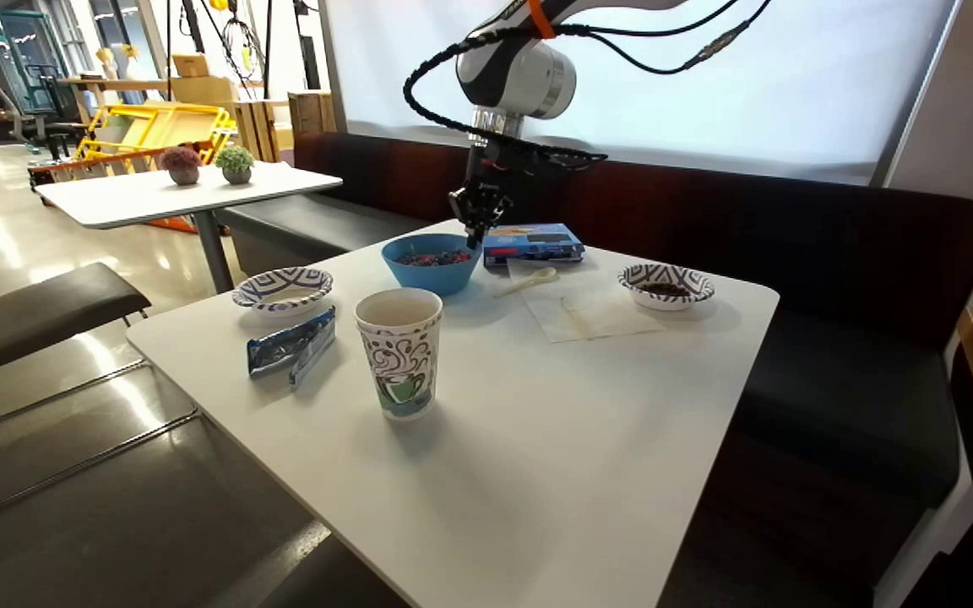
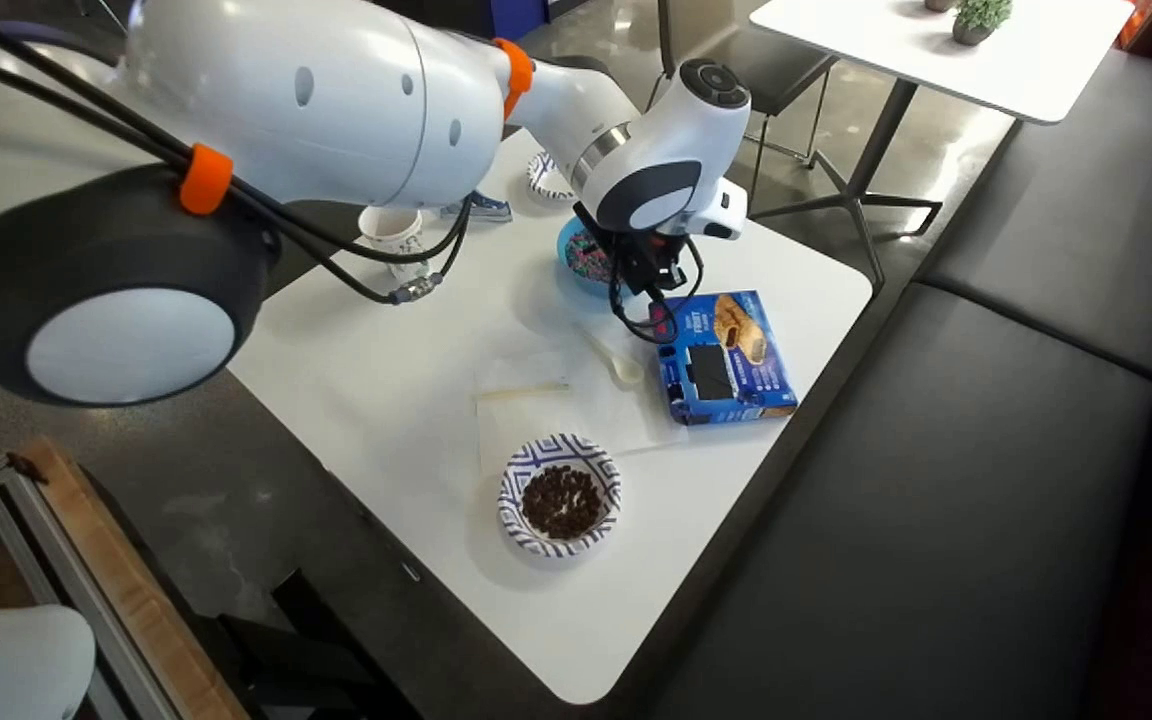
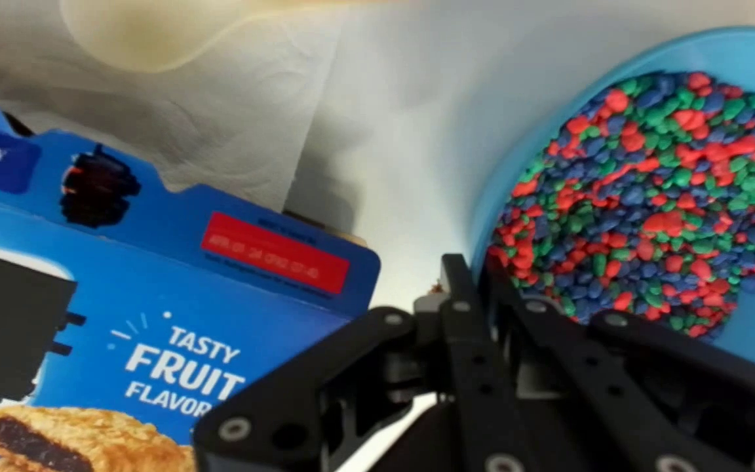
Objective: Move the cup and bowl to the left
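The end effector point(image 3: 476, 269) is pinched narrow on the rim of the bright-blue bowl point(image 1: 434, 280), one finger outside the wall and one inside, as the wrist view shows. The bowl sits upright on the white worktop point(image 1: 537, 439), holding small red, green and blue pebble-like pieces point(image 3: 639, 216). Just beside it lies a blue fruit-bar box point(image 2: 766, 385). Apart from both stands the tall paper cup point(image 1: 402, 359), upright, printed with a steaming mug. Near the cup I see shiny blue wrappers point(image 1: 271, 348), and just beyond them, in an exterior view, a patterned paper bowl point(image 1: 284, 309). A pale spoon point(image 2: 624, 368) lies partly on a thin sheet of paper point(image 1: 546, 304); at the sheet's edge is another patterned paper bowl point(image 2: 516, 485), with dark brown bits point(image 2: 561, 500) in it.
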Action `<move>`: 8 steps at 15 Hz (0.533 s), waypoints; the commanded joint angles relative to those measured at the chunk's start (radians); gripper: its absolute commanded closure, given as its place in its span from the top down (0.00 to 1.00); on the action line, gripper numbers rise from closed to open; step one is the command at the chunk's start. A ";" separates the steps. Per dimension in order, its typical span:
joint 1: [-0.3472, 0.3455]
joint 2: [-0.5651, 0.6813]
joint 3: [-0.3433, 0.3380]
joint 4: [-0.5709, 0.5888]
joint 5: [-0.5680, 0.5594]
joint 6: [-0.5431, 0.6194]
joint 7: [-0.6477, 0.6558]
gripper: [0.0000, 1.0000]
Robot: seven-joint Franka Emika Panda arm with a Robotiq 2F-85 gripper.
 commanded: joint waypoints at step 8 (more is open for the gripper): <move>-0.006 -0.250 0.003 -0.497 -0.022 0.026 -0.402 0.02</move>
